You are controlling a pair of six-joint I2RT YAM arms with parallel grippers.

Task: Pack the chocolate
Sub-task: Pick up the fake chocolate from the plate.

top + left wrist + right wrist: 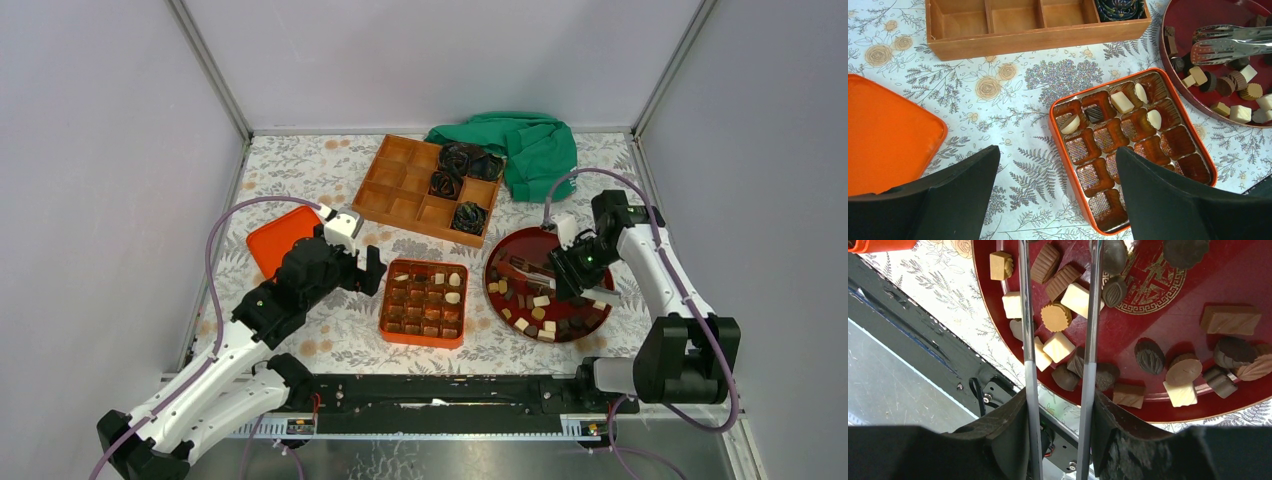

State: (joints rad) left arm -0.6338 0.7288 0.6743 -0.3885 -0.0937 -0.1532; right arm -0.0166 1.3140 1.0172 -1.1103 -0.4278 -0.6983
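**A:** What lies at the left?

**B:** An orange lid [280, 238]. Next comes my left gripper [1058, 165], jaws wide and empty, just beside the box [1180, 142], which holds a few pieces.

**A:** And the chocolate [1058, 346]?

**B:** Most of it is on the red plate [1248, 280], at the right. The pieces look small, light, smooth and easily marked. My right gripper [1060, 410] clamps the tongs [1025, 315] above them. I'd pinch one cube across its flat sides, but its neighbours crowd it.

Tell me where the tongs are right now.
Top view, right side: the tongs are clamped in the right gripper, their tips reaching over the red plate of loose chocolates, just right of the orange compartment tray.
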